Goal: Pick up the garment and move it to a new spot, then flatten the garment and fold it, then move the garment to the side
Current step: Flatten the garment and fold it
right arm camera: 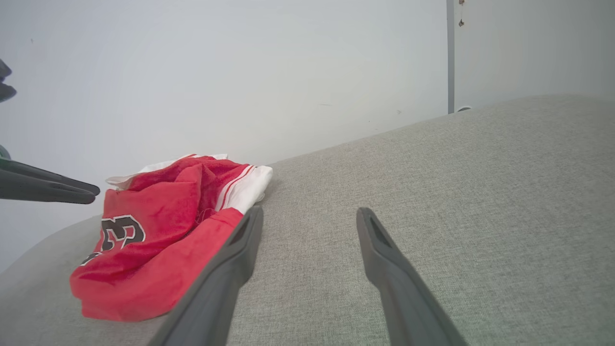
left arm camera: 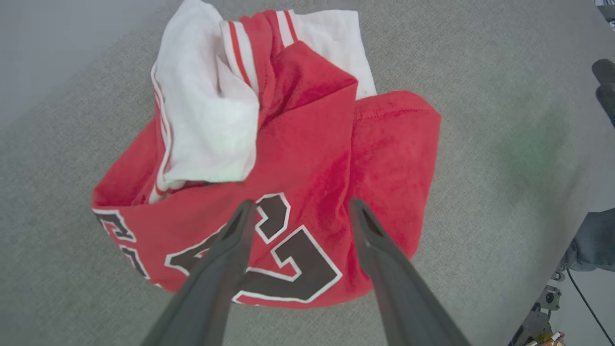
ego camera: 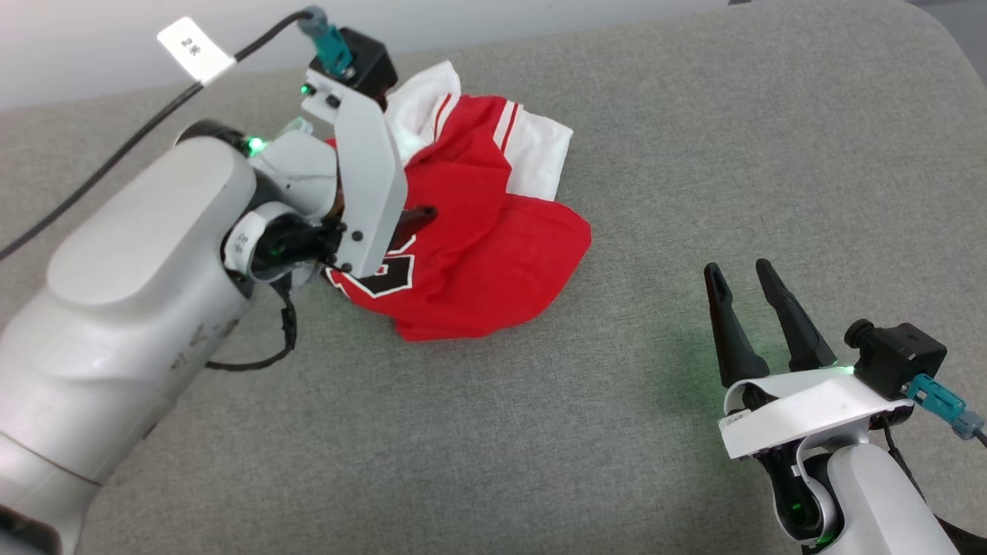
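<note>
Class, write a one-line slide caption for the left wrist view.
Open left gripper poised over the crumpled red garment lying on a grey fabric surface.

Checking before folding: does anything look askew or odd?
Yes: the garment lies crumpled in a heap on the grey surface, a white sleeve twisted over its red body, lettering partly folded under. No damage shows.

Pale arms, dark fingers
Glossy white left forearm [ego camera: 131, 293] with black joints and green lights [ego camera: 254, 144]; black cable [ego camera: 116, 150] with a paper tag [ego camera: 194, 48]; white bracket [ego camera: 370, 185] with black screws; black camera block [ego camera: 898, 356] with teal plug [ego camera: 937, 401]; right gripper [ego camera: 738, 267] with two long, dark, tapered fingers.
</note>
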`<state>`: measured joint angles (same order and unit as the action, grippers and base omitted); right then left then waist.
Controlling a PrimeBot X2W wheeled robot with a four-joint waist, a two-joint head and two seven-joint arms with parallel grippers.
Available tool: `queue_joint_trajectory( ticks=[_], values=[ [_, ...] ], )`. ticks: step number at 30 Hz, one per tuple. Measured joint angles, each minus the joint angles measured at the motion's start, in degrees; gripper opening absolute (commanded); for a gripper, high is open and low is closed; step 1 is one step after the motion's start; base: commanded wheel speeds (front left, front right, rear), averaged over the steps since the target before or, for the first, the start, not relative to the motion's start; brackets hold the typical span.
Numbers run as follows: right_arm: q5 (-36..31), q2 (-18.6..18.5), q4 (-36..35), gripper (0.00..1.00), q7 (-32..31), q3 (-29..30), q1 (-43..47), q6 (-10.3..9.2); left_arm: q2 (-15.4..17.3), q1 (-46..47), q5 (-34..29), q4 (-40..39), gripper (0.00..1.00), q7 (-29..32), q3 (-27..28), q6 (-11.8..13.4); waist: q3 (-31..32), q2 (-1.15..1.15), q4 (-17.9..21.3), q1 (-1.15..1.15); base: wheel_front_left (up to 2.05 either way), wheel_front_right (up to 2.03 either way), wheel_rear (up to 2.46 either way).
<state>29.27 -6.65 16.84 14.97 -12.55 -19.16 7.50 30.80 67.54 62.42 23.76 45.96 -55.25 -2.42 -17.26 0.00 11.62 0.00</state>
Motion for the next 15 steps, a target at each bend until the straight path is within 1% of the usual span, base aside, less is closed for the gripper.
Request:
queue_joint_trajectory(
  ticks=[4, 9, 15],
  values=[
    [0.1, 0.2, -0.2, 1.0, 0.0, -0.1, 0.0, 0.0, 0.3, 1.5, -2.4, -0.2, 1.0, 0.2, -1.0, 0.4, -0.8, 0.0, 0.5, 0.0, 0.0, 0.0, 0.0],
    [0.4, 0.3, -0.3, 1.0, 0.0, -0.4, -0.3, 0.0, -0.3, 4.0, -3.4, 2.5, 1.0, -0.6, -0.6, 0.9, -1.8, 0.0, 1.4, 0.0, 0.0, 0.0, 0.0],
    [0.5, 0.4, -0.4, 1.0, 0.0, -0.3, -0.6, 0.0, -0.7, 5.9, -5.4, 5.9, 1.0, -0.4, -1.8, 0.4, -2.7, 0.0, 2.4, 0.0, 0.0, 0.0, 0.0]
  ],
)
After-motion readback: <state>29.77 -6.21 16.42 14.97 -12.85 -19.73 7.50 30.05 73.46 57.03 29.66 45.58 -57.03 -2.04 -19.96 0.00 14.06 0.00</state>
